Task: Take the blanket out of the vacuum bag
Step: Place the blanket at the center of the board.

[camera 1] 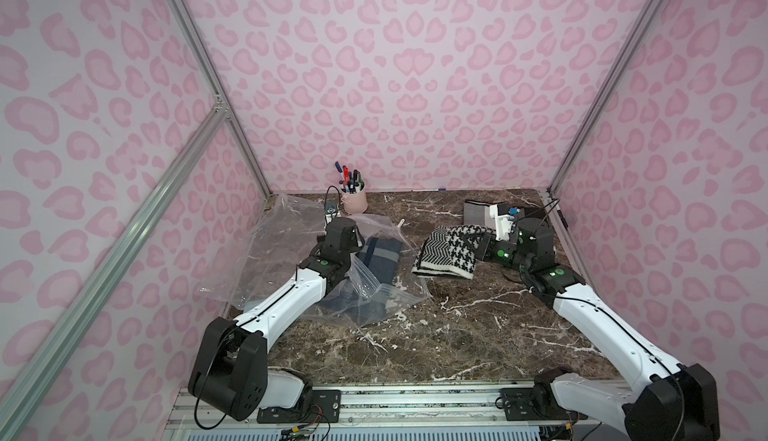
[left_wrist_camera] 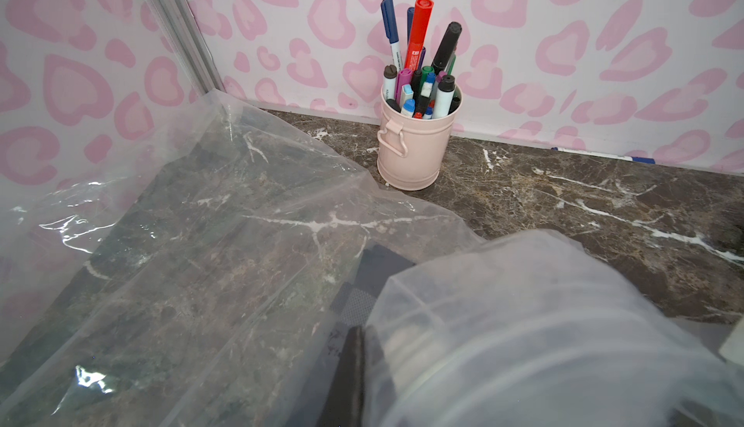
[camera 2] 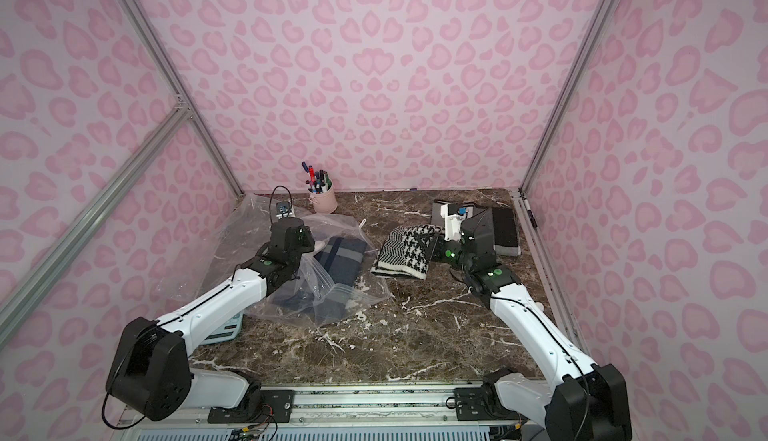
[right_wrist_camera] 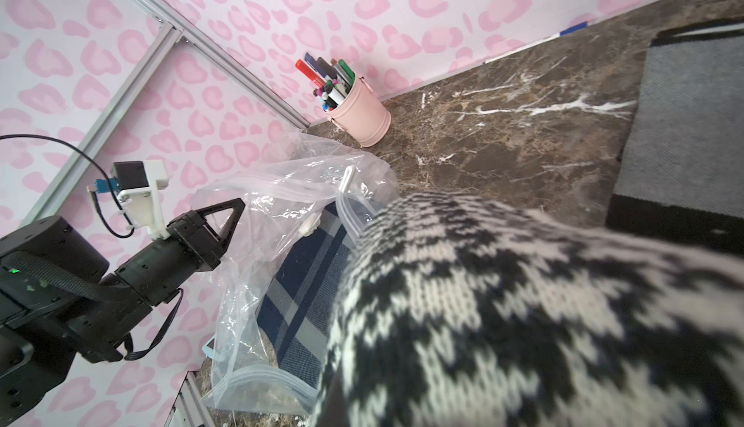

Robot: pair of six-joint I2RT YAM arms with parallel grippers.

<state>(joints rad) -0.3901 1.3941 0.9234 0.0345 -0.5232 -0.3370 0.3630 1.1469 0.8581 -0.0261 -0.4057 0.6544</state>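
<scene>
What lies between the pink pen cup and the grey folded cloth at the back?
Only bare marble tabletop, shown in both top views between the pen cup and the grey cloth. A marker lies off that line, at the wall's foot.

Vacuum bag (camera 1: 376, 293): large, clear, crinkly plastic, slack and rumpled, lying left of table centre. White valve disc (right_wrist_camera: 309, 225); white slider clip (camera 1: 401, 222) on zip edge; mouth apparently open. Blanket (camera 1: 382, 258): navy-and-grey plaid, folded, inside the bag.

Navy plaid blanket (camera 2: 340, 259) lies inside the vacuum bag (camera 2: 362, 291).
</scene>
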